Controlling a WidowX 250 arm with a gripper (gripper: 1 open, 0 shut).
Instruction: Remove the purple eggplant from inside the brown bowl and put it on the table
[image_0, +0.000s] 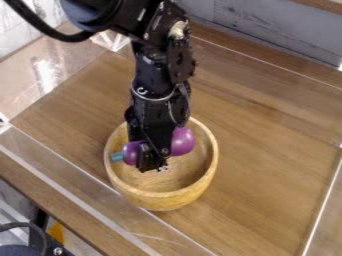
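Note:
The brown bowl (181, 188) sits on the table (267, 130) near its front edge, light wood with thick walls. Inside it lies the purple eggplant (182, 143), glossy, with a bit of teal stem cap showing at its left end. My black gripper (151, 160) reaches straight down into the bowl and is shut on the eggplant, its fingers covering the eggplant's middle. The eggplant still looks low inside the bowl, between the walls.
Clear acrylic walls (80, 215) run along the table's front and sides. Bare wood-grain tabletop lies to the right of and behind the bowl. The black arm (127, 20) comes in from the upper left.

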